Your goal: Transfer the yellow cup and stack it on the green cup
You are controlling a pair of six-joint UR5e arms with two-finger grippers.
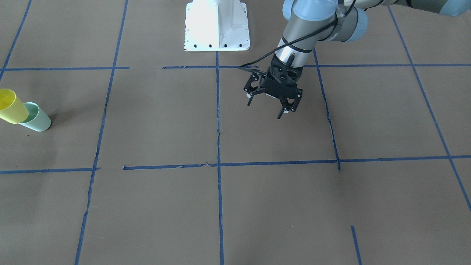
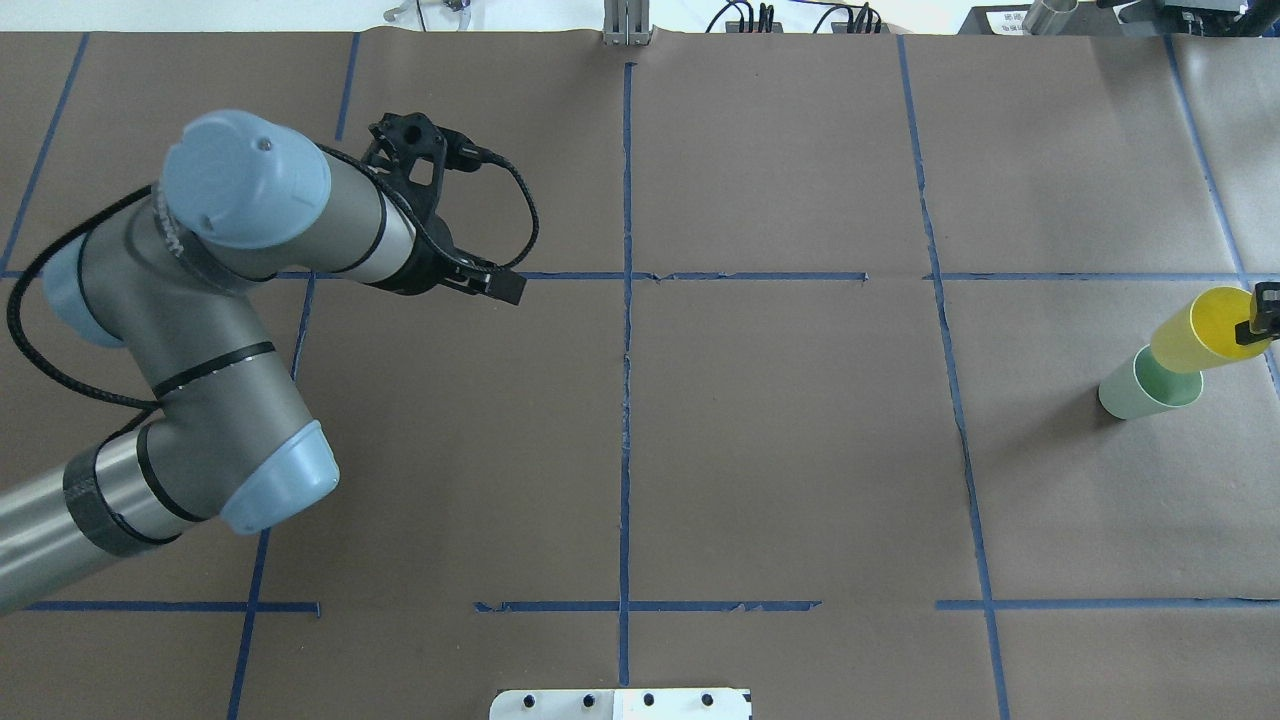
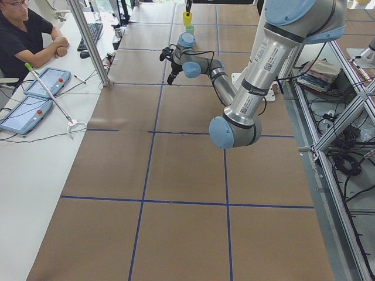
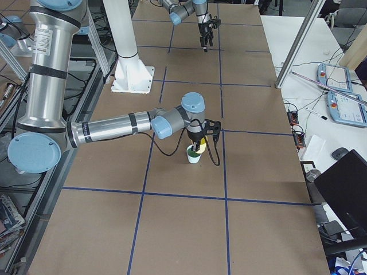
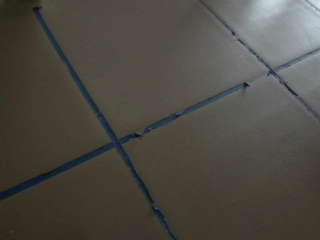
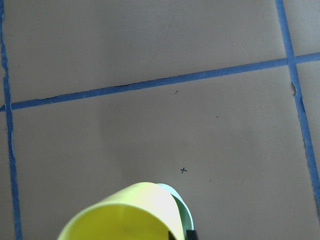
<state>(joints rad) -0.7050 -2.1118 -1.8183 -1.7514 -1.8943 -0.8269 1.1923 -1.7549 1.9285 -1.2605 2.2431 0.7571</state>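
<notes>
The yellow cup [image 2: 1203, 334] hangs tilted at the table's far right, its base at the mouth of the green cup [image 2: 1150, 386], which stands upright on the paper. My right gripper [image 2: 1262, 312] is shut on the yellow cup's rim and is mostly cut off by the view's edge. Both cups show in the front view, yellow [image 1: 10, 106] over green [image 1: 37, 118], and in the right wrist view, yellow [image 6: 125, 215] with the green rim [image 6: 183, 211] behind it. My left gripper [image 1: 265, 108] is open and empty, hovering above the table far from the cups.
Brown paper with blue tape lines [image 1: 218, 121] covers the table. The white robot base plate [image 1: 217, 25] stands at the robot's side. An operator [image 3: 26, 35] and tablets [image 3: 26, 105] are at a side desk. The cups stand near the table's right end.
</notes>
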